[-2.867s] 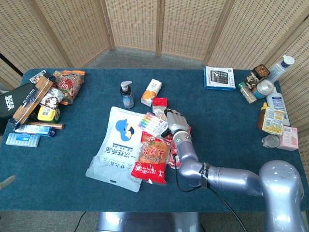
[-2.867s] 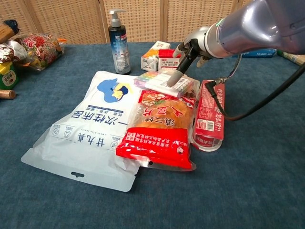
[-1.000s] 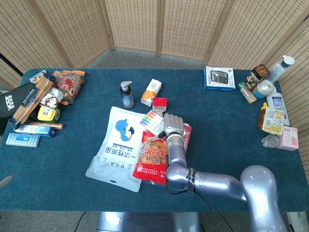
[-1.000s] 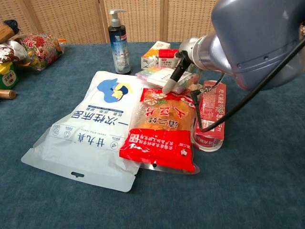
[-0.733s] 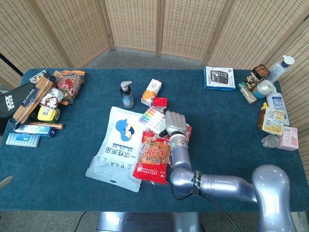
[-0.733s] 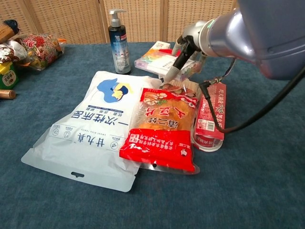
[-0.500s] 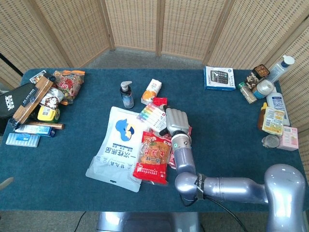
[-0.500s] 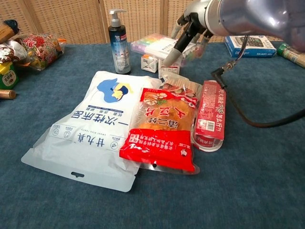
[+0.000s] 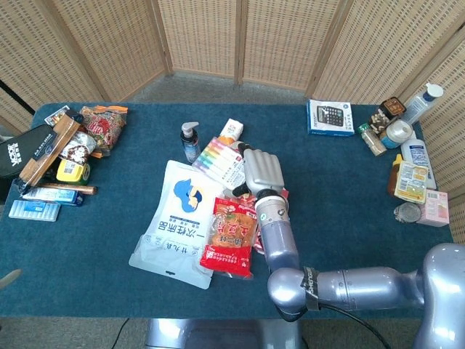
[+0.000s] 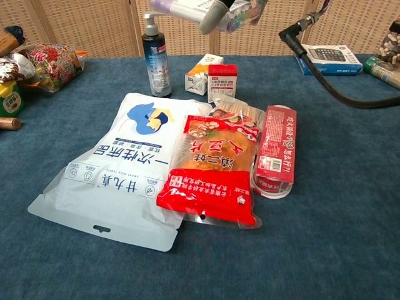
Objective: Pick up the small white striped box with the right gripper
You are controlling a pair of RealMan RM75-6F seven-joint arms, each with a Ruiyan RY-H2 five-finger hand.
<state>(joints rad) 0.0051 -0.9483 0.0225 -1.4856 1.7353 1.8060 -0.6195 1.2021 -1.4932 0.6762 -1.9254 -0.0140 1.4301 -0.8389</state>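
The small white box with coloured stripes [image 9: 221, 161] is off the table, lifted above the pile of packets. My right hand [image 9: 262, 171] holds it from its right end, fingers wrapped around it. In the chest view the box [image 10: 181, 7] and the right hand [image 10: 230, 12] are cut by the top edge, high over the pump bottle [image 10: 155, 56] and cartons. Only a fingertip of the left hand shows, at the left edge of the head view.
Under the lifted box lie a white pouch [image 9: 176, 218], a red snack bag [image 9: 231, 236], a long red box [image 10: 275, 150] and two small cartons [image 10: 220, 81]. A calculator box [image 9: 330, 116] and bottles [image 9: 407, 149] stand at the right, more clutter [image 9: 65, 145] at the left.
My right hand has risen with the striped box, from resting on the packets to well above them and slightly toward the back. The red snack bag shifted a little.
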